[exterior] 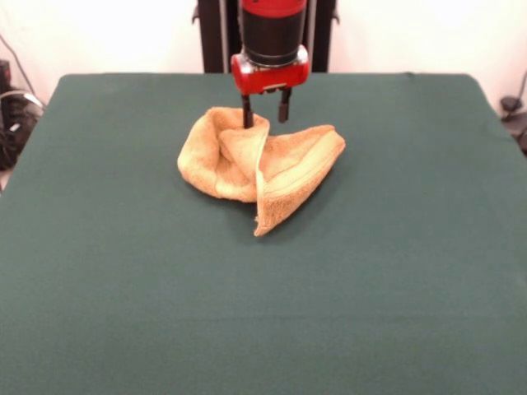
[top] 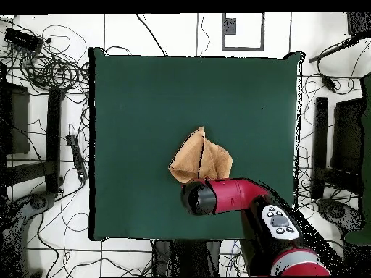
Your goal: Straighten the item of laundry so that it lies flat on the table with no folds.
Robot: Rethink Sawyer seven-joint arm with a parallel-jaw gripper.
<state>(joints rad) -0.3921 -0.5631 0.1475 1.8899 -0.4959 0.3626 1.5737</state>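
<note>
I saw the dark green felt-covered table (exterior: 99, 271) bare along the left of the front view. Just left of centre, upper half of the frame, lay the small golden-orange terry-cloth towel (exterior: 284, 169), bunched & folded over itself, one pointed corner toward the lower centre, a fold standing up along its middle. Above it hung the red & black gripper (exterior: 265, 109): fingers spread w/ a gap, left tip down at the towel's top edge, right tip just clear of the cloth, nothing pinched that I could make out. In the overhead view the towel (top: 201, 157) sat a bit below frame centre, the arm covering its lower edge. My read: grasp not yet made, task barely begun. To do it well I'd have closed on one layer only at that top edge, lifted just enough to free the fold, then dragged away from the bunched mass so the cloth unrolled flat instead of sliding as a lump.
</note>
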